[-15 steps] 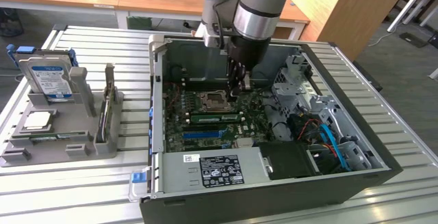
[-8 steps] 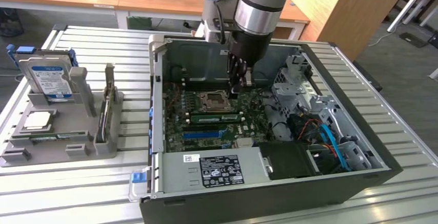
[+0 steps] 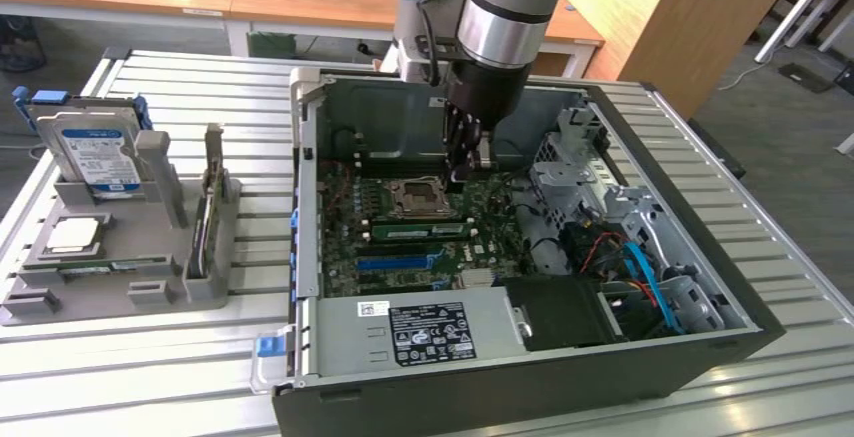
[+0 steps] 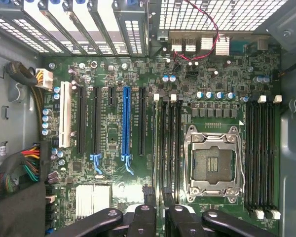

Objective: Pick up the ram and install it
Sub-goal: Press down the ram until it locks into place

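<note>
A slatted metal tabletop (image 3: 160, 77) carried an open computer case (image 3: 534, 397), which took up its middle and the exterior view's right side. A grey parts tray (image 3: 147, 292) sat by the exterior view's left edge, with a blue-labelled hard drive (image 3: 100, 152) standing in it. The arm (image 3: 514, 7) reached down into the case. Its gripper (image 3: 467, 179) (image 4: 162, 217) hung over the motherboard (image 4: 113, 79), its fingers a little apart with nothing between them. The ram (image 3: 420, 228) lay seated in a slot just beside the empty processor socket (image 3: 416, 197), near the fingertips but not touching them.
</note>
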Robot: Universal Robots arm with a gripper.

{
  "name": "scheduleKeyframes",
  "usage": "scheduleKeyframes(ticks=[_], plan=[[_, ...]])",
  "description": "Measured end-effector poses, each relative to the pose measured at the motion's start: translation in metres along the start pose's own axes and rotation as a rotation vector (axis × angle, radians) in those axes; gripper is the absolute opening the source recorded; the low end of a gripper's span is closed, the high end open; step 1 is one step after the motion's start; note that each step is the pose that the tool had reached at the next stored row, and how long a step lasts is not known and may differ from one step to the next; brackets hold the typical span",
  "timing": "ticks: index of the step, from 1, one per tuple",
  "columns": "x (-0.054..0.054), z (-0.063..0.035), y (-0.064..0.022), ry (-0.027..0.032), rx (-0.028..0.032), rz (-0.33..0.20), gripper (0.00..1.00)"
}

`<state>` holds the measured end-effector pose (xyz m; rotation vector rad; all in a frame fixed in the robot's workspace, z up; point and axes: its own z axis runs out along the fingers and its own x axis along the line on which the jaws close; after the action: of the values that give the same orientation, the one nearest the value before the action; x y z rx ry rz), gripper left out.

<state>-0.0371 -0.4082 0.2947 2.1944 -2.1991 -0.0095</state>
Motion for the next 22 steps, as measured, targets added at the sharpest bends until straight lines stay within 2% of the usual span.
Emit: scheduleKeyframes(ticks=[3,4,5,14,17,22], plan=[[0.000,0.0000,0.0000,0.0000,0.0000,0.000,0.18],[0.000,0.0000,0.0000,-0.0001,0.0000,0.000,0.11],[0.000,0.0000,0.0000,0.0000,0.0000,0.000,0.10],[0.000,0.0000,-0.0010,0.0000,0.0001,0.000,0.10],[0.000,-0.0002,-0.0068,0.0000,0.0000,0.000,0.10],[0.000,-0.0006,-0.0226,0.0000,-0.0002,0.000,0.10]])
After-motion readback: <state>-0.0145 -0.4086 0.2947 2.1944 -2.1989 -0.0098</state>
